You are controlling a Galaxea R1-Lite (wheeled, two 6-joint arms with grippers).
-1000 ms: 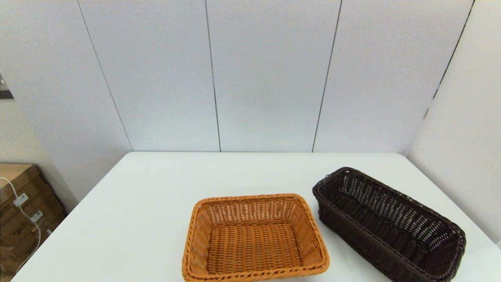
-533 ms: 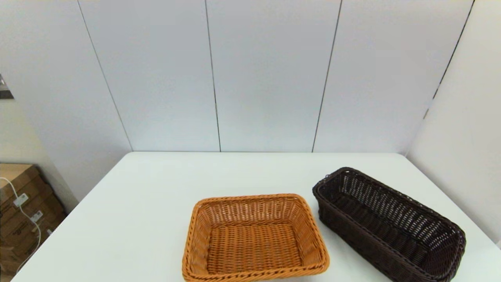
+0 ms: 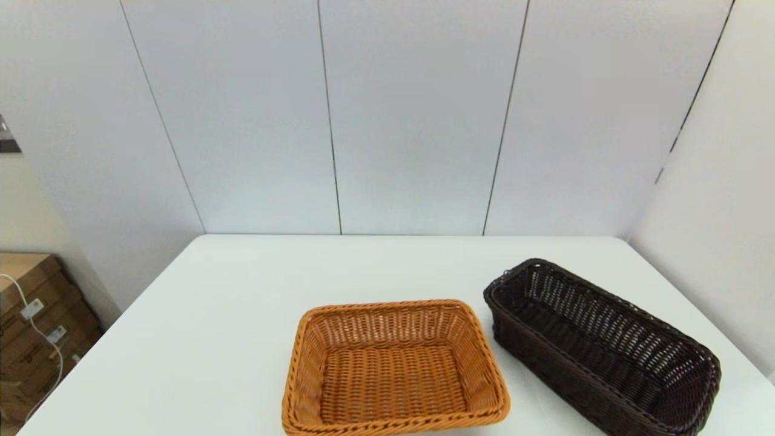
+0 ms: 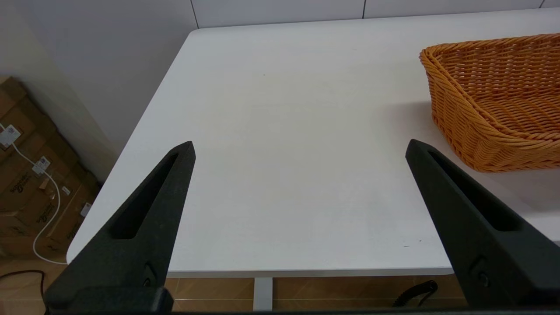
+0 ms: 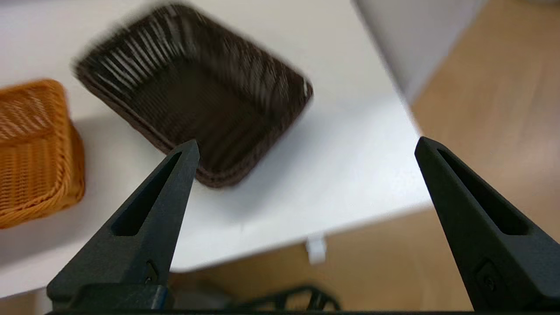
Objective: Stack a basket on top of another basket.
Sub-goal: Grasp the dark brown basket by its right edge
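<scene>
So far nothing grasped: dark basket (image 3: 602,348) on desk (image 3: 212,327) just right of orange basket (image 3: 393,369), apart. Right claw (image 5: 306,146) wide open, empty, short of dark basket. Left claw (image 4: 299,148) open, empty, parked. Risk: thin rim pinch, basket tilts, slips, or knocks orange basket.

No text can be read; the brown cardboard boxes (image 4: 26,192) beside the tabletop carry dark print too small to make out.
</scene>
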